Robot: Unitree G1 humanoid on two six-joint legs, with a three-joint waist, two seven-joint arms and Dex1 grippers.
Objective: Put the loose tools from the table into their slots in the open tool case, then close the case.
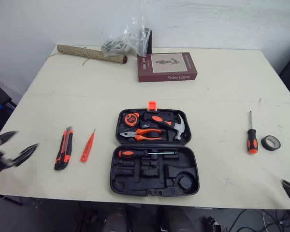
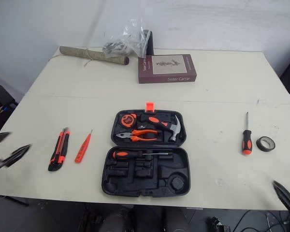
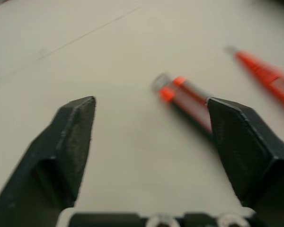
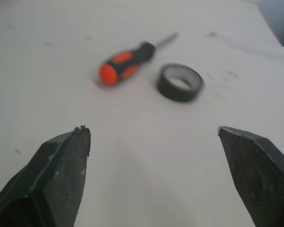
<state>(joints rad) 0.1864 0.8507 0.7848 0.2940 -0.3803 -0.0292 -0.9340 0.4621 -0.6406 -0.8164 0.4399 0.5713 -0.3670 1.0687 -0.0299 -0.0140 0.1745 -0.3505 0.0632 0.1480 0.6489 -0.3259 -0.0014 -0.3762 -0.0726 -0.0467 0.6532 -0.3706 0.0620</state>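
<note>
The black tool case (image 1: 154, 152) lies open mid-table. Its far half holds a tape measure, pliers and a hammer (image 1: 176, 124); its near half holds one screwdriver among bare slots. Left of it lie an orange-and-black utility knife (image 1: 64, 148) and an orange tester pen (image 1: 87, 145). On the right lie a loose screwdriver (image 1: 252, 135) and a black tape roll (image 1: 270, 142). My left gripper (image 1: 24, 141) hovers open at the table's left edge, aimed at the knife (image 3: 187, 97). My right gripper (image 4: 152, 130) stands open at the near right corner, facing the screwdriver (image 4: 125, 61) and tape (image 4: 180, 81).
A maroon book (image 1: 166, 66), a brown roll (image 1: 92, 54) and a clear plastic bag (image 1: 128, 41) sit at the far side of the cream table (image 1: 222, 92). The case's near rim sits close to the table's front edge.
</note>
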